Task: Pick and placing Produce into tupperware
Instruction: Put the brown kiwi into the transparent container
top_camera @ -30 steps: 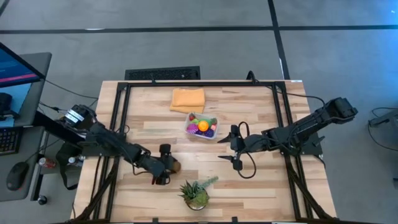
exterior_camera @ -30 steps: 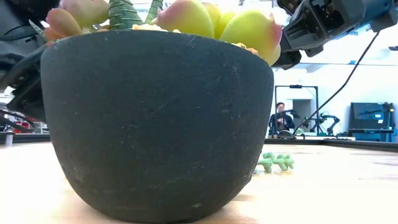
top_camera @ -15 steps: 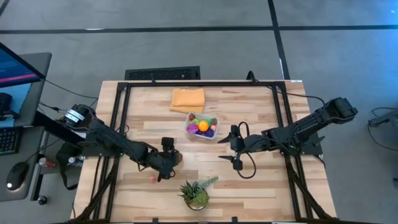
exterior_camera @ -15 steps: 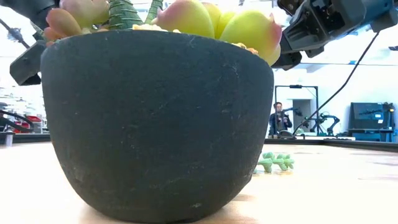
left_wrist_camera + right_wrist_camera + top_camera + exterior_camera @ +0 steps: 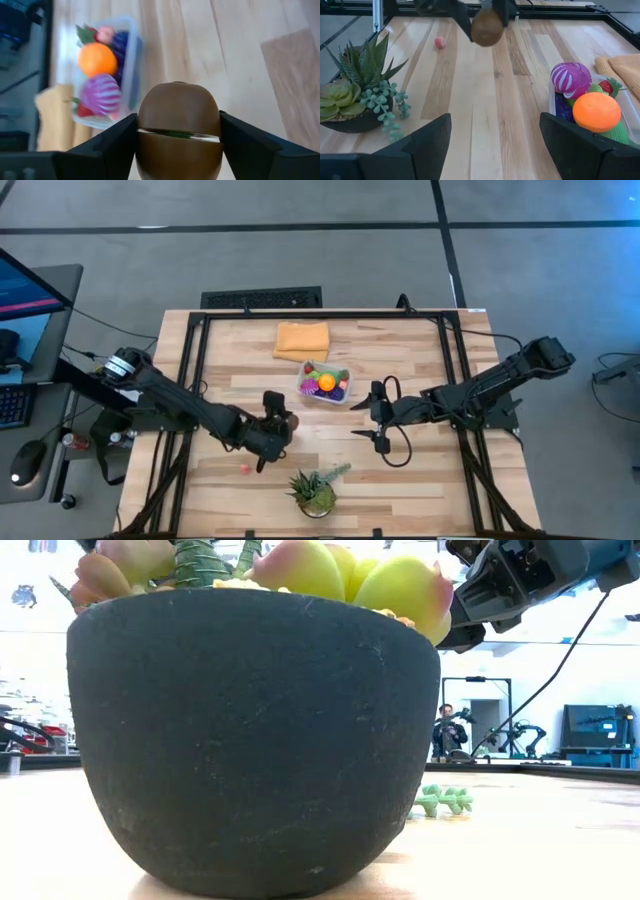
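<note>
Gripping a brown kiwi (image 5: 179, 131), left gripper (image 5: 272, 432) near the tupperware (image 5: 324, 383)

Even, bright overhead light falls on the desk (image 5: 400, 370) in the high view, with only soft, short shadows under the arms. The low view is backlit: the room behind glares white, and the dark pot (image 5: 250, 740) filling the frame stays dim yet sharp. In the left wrist view the kiwi (image 5: 179, 125) is fairly crisp, while the tub (image 5: 131, 65) and cloth (image 5: 52, 115) beyond are smeared and blurry. The right wrist view is clear and evenly lit.
</note>
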Robot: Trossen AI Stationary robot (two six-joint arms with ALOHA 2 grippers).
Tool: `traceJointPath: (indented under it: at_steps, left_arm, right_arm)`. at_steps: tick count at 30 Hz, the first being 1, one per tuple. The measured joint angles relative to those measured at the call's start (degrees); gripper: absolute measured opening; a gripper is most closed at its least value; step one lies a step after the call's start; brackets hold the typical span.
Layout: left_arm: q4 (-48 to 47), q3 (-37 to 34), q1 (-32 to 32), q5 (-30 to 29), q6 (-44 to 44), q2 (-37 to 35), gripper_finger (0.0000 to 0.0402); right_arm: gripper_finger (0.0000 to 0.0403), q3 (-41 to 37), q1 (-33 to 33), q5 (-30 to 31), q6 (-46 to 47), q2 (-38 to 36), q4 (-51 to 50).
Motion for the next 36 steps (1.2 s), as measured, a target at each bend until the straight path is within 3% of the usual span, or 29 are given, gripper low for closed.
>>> traceJointPath:
  at_steps: [6, 17, 36]
  left_arm:
    - [-2.52, 4.76, 1.53, -0.87, 4.24, -0.06, 0.0236]
    - [-0.56, 8.85, 7.78, 0.21, 13.31, -0.06, 0.0246]
    - [11.42, 8.93, 23.93, 20.39, 23.73, -0.06, 0.0246]
  right_arm:
    - [0.0296, 0.0, 0.0, 0.0, 0.0, 0.0, -0.05]
    - [0.0296, 0.0, -0.01, -0.02, 0.17, 0.0, -1.75]
    - [0.0296, 0.02, -0.81, 0.22, 9.03, -1.34, -17.1]
